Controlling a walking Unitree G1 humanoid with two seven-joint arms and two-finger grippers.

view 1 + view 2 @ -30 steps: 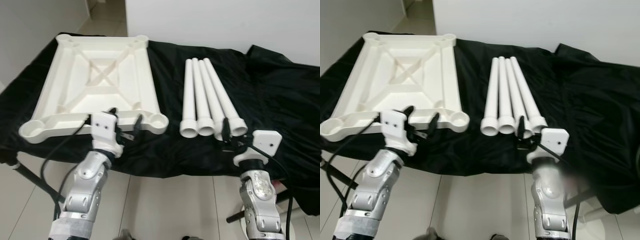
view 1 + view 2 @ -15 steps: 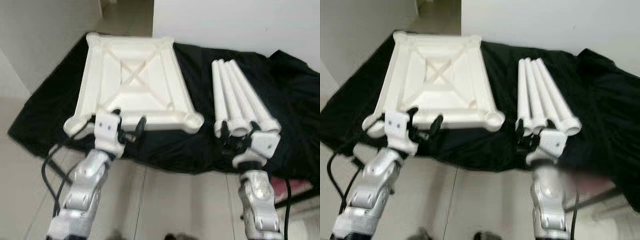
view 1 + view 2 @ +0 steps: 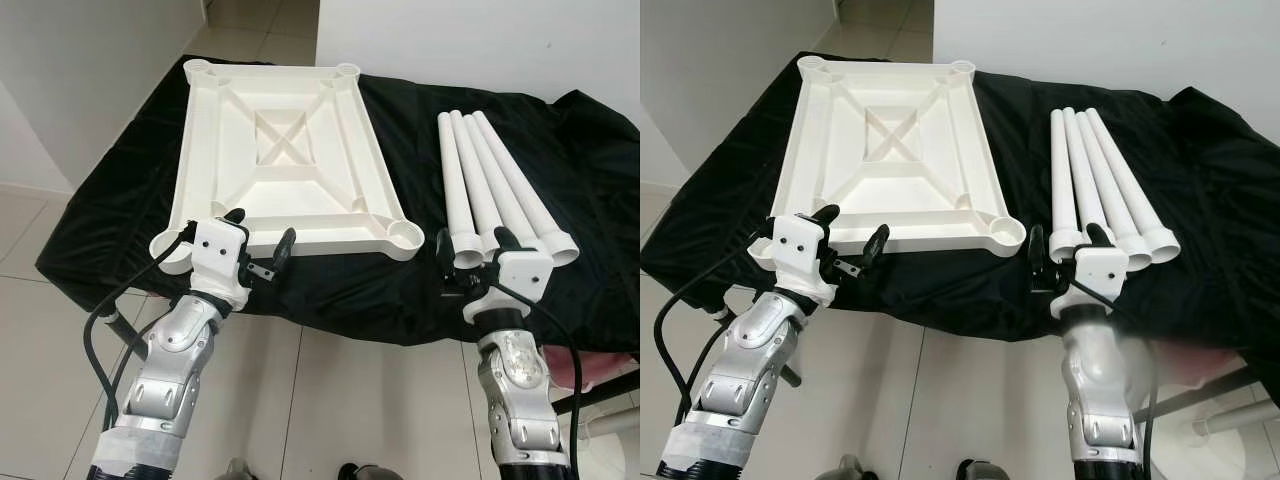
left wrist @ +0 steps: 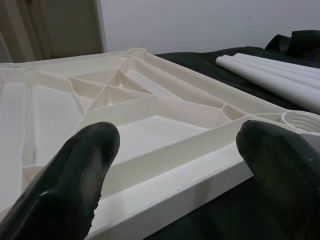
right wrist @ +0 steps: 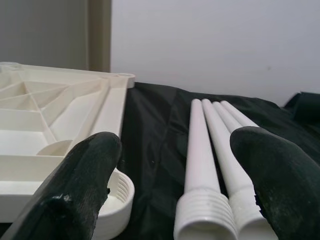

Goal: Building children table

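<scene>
Camera has pulled back and steadied; parts unmoved. Tabletop [image 3: 280, 150] lies underside up on the black-draped desk [image 3: 400, 290], corner sockets exposed to take legs. Four legs [image 3: 495, 185] lie bundled beside it, threaded ends toward the robot. Left hand [image 3: 257, 240] spread wide at the tabletop's near edge, empty. Right hand [image 3: 472, 262] likewise wide and empty before the leg ends, likely next pick.

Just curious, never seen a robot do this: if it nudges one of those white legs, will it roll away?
Probably a little. The legs are round tubes, so one could roll sideways, though its neighbours lie against it and the wrinkled black cloth should slow it. They look stiff and hollow, so likely light. The smooth plastic may slip in the open right gripper.
</scene>
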